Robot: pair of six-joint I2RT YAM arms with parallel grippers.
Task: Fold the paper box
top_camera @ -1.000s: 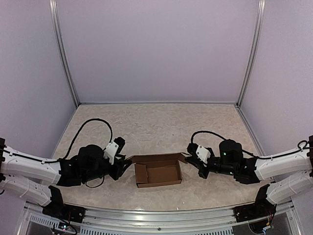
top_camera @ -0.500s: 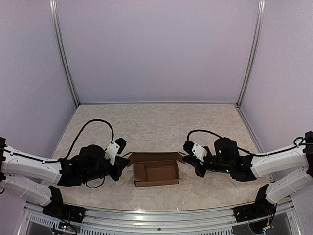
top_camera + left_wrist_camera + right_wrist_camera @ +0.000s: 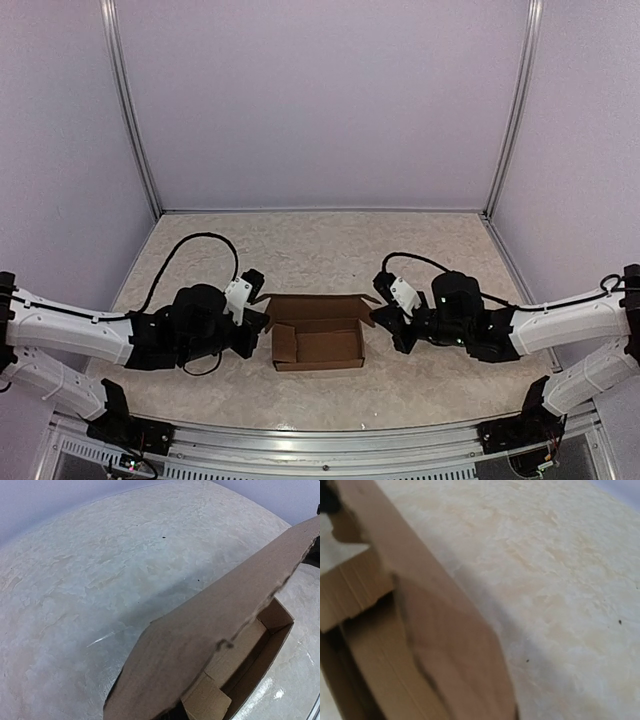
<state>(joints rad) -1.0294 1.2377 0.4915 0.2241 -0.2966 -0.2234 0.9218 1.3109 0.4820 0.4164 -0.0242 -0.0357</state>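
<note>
Paper box (image 3: 318, 345), long axis left-right, open upward; left fingers (image 3: 258, 322), right fingers (image 3: 381, 318) pinch its flap (image 3: 315, 306).

Top view: L gripper (image 3: 262, 318) fingertips are hidden under the gripper's own body, so contact w/ the paper box (image 3: 318, 335) can't be told. Same for R gripper (image 3: 378, 315).

L arm (image 3: 70, 330) & R arm (image 3: 570, 320) are cut off at the frame sides.

L wrist view: own fingers only partly in frame. Lid flap (image 3: 210, 630) runs off btm & right edges and covers most of the box interior.

R wrist view: heavily blurred. Cardboard runs off left & btm edges, and which panel is which is unclear. Dark shape (image 3: 326, 499) in the top-left corner is too cut off to identify.
</note>
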